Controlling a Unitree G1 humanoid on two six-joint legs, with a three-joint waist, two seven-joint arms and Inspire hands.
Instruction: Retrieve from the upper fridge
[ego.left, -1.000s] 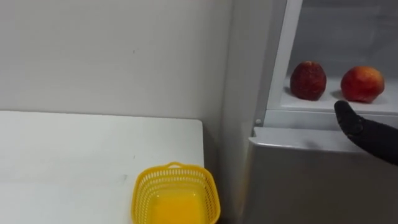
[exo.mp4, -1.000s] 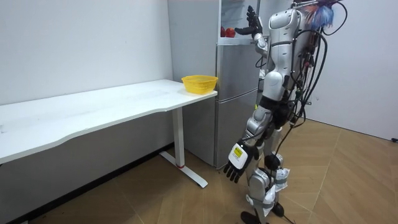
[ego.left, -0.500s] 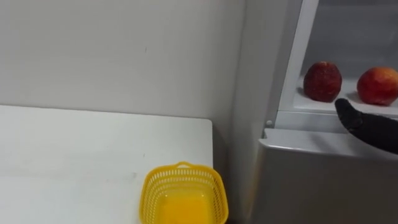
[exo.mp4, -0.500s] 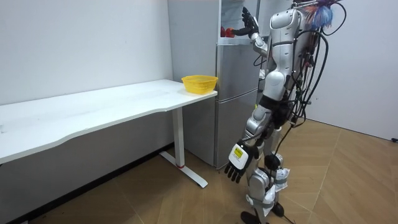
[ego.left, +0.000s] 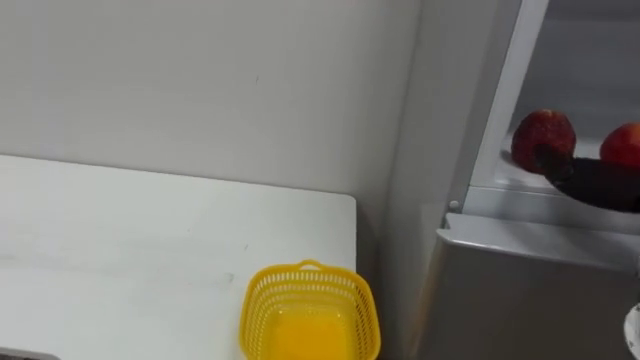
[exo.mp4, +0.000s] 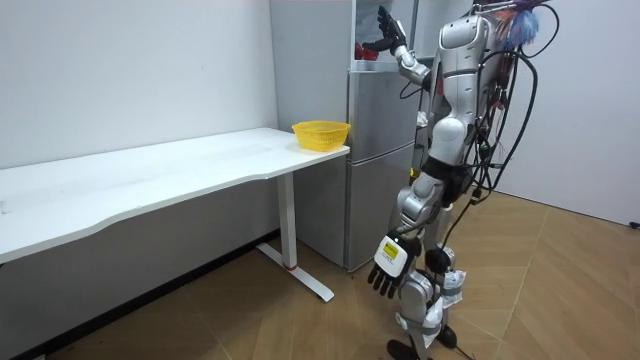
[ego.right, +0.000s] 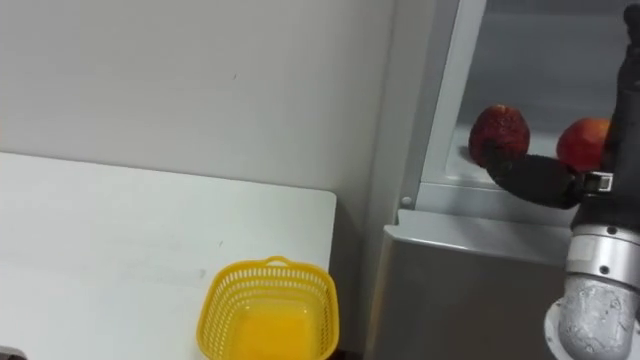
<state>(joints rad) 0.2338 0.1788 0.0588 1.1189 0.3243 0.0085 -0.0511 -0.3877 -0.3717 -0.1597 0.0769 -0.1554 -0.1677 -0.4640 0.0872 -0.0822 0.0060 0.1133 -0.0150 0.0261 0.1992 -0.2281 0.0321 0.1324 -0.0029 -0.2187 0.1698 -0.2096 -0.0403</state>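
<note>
Right eye view, read from its left: the white table (ego.right: 100, 230) and the yellow basket (ego.right: 268, 310) are sitting well off to the right hand's left and below it, apart from the work. Next, the upper fridge (ego.right: 452, 110) is standing open, and on its shelf two fruits are resting side by side: a dark red fruit (ego.right: 499, 130) and, to its right, a brighter red fruit (ego.right: 583, 142).

The right hand (ego.right: 535, 178) is hovering at the shelf's front edge, spread apart and holding nothing. What looks to be the thumb is lying across toward the left, its tip overlapping the dark red fruit's lower edge, while the fingers (ego.right: 631, 70) are standing upright at the view's right edge. That is putting the brighter red fruit in the gap between thumb and fingers, just beyond the palm and deeper in the compartment – whether anything is touching it I cannot tell. The dark red fruit is lying by the thumb's tip, outside that gap.

As I judge it, the coming move is turning on one relation – the brighter fruit is lying straight ahead of the open palm, and being round it is offering no long axis to line up with.

In the room view the left hand (exo.mp4: 388, 268) is hanging low beside the leg, fingers relaxed, so the right is much the nearer.
</note>
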